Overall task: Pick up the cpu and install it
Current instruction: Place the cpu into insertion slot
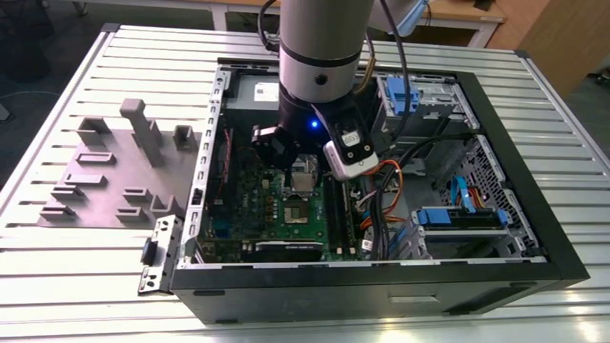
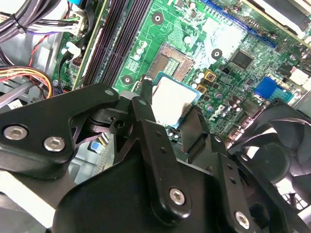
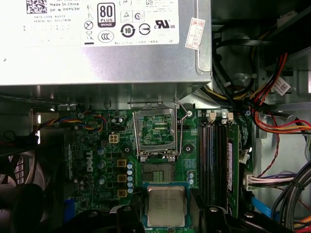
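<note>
The gripper [image 3: 167, 216] is closed on the cpu [image 3: 166, 204], with one finger on each of two opposite edges, so the cpu is held flat, silver top up, and its underside is free. It hangs just beside the open socket [image 3: 158, 171]. The socket's metal frame [image 3: 155, 130] is folded back, I think to leave the contacts bare.

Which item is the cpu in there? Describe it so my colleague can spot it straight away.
Inside the open computer case, find the green motherboard. The cpu is held between the fingers of the gripper near the open socket: a flat square with a dull silver top, unlike the socket's dark pinned centre.
</note>
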`<state>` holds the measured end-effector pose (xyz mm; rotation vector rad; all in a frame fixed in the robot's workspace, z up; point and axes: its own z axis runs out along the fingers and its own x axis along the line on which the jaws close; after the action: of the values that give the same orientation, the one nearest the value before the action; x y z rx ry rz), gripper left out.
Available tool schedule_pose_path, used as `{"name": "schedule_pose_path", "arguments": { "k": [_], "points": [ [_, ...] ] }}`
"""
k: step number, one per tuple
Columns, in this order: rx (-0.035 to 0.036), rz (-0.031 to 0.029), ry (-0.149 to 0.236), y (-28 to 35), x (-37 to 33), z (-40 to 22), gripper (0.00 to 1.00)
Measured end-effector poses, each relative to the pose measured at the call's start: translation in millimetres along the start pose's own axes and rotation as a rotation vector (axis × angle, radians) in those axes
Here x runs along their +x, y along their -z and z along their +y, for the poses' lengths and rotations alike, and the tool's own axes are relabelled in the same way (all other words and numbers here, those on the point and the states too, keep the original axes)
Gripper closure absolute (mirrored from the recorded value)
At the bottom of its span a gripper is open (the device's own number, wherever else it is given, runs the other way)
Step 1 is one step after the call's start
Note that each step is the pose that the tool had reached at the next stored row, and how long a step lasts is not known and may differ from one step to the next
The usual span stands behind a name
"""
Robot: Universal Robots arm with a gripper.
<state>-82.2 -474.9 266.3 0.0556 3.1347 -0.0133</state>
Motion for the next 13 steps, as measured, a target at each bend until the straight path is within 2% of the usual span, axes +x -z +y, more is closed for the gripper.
{"name": "schedule_pose_path", "arguments": {
  "k": [6,13],
  "points": [
    [-0.0003,-0.0001,0.000,-0.9,0.1,0.0,0.53],
    [-0.0001,-0.0002,0.013,-12.4,1.0,0.1,0.53]
  ]
}}
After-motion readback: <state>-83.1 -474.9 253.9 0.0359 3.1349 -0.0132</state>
